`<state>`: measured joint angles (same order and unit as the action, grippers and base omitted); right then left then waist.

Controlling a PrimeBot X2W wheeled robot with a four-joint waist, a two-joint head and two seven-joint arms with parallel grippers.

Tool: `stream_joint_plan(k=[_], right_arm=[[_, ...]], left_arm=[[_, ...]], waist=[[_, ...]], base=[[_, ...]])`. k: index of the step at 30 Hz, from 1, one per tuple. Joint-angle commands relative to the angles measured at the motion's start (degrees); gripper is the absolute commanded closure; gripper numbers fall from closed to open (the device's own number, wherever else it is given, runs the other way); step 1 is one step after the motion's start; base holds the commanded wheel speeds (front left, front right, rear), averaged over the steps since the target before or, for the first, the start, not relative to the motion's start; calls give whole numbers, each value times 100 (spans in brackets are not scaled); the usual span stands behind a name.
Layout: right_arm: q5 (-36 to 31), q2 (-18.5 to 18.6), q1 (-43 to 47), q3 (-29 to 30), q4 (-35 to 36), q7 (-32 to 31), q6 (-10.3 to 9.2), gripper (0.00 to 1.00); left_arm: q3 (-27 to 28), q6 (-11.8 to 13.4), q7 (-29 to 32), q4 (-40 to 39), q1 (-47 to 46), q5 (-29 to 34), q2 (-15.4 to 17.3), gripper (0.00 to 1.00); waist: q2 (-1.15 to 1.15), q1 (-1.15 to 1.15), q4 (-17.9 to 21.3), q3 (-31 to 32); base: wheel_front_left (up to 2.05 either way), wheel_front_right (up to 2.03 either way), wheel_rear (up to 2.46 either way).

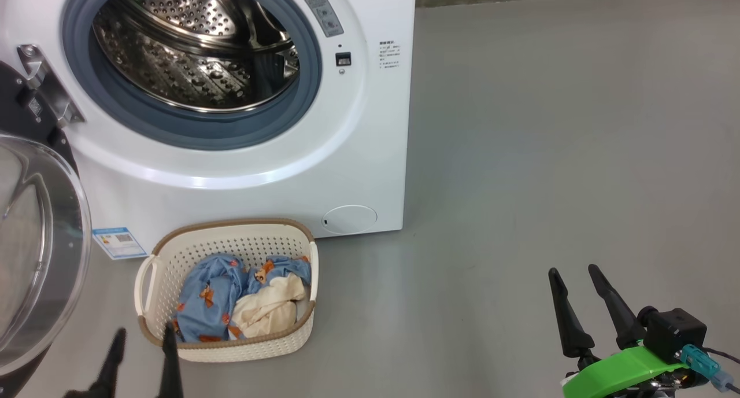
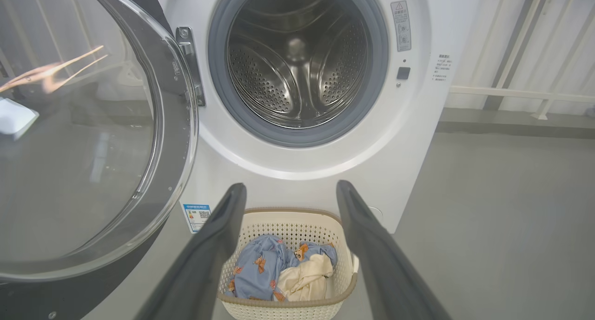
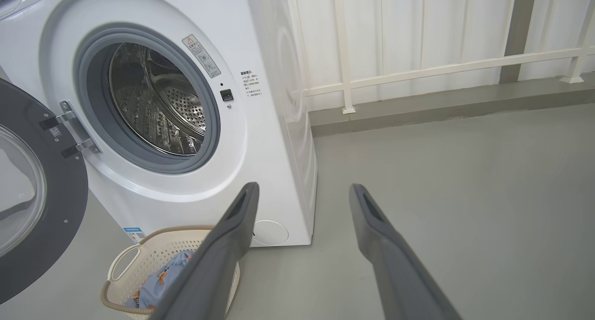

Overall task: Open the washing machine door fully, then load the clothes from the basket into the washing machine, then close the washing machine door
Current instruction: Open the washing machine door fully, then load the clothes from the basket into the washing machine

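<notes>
1. Black ring and clear glass at your far left: the door (image 1: 34, 242) stands swung wide on its hinge, clear of the opening. The opening step looks done to me.
2. Your left gripper (image 1: 144, 330) sits low, just at the near left corner of the basket (image 1: 231, 223). Its fingers (image 2: 218, 245) stand well apart and hold nothing.
3. Seen from the left wrist, the clothes (image 1: 214, 294) lie straight ahead of that gripper and below it, framed between its two fingers. A reach forward and down is what the pick calls for.
4. The basket rests on the floor (image 1: 520, 155) right in front of the machine (image 1: 370, 126), under the opening, with its long side running across your view.
5. The clothes form one small crumpled bundle that follows that same long axis. Light blue cloth with orange-brown figures fills the left and middle, and a cream-white piece is heaped at the right. All of it lies inside the basket, below the rim, so the loading has not begun.
6. The drum (image 1: 191, 45) is above and behind the basket, and it looks empty as far as you can see in.
7. Your right gripper (image 1: 574, 269) hovers over bare floor, well apart from the basket, its fingers spread and empty. The left arm is clearly the nearer one.
</notes>
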<state>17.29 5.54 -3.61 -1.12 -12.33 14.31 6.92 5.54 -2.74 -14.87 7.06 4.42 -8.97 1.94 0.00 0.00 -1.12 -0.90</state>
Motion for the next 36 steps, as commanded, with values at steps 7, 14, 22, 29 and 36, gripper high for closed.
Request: stream_joint_plan(k=[7, 14, 22, 29, 36], right_arm=[[-169, 52, 68, -122, 240, 69, 57, 0], [-289, 43, 191, -48, 373, 69, 57, 0], [-354, 14, 258, 20, 465, 69, 57, 0], [-387, -30, 268, 72, 487, 69, 57, 0], [-383, -40, 261, 73, 464, 69, 57, 0]], left_arm=[[-29, 106, -13, -39, 129, -1, 94, 0], [-2, 174, -13, -100, 186, -36, 94, 0], [79, 298, -13, -115, 209, -85, 97, 0], [91, 261, -13, -48, 158, -41, 96, 0], [82, 245, -13, -29, 118, -26, 95, 0]], waist=[[0, 0, 55, 112], [0, 0, 65, 148], [0, 0, 31, 113], [0, 0, -9, 107], [0, 0, -13, 98]], base=[[0, 0, 0], [0, 0, 0], [0, 0, 0], [0, 0, 0], [0, 0, 0]])
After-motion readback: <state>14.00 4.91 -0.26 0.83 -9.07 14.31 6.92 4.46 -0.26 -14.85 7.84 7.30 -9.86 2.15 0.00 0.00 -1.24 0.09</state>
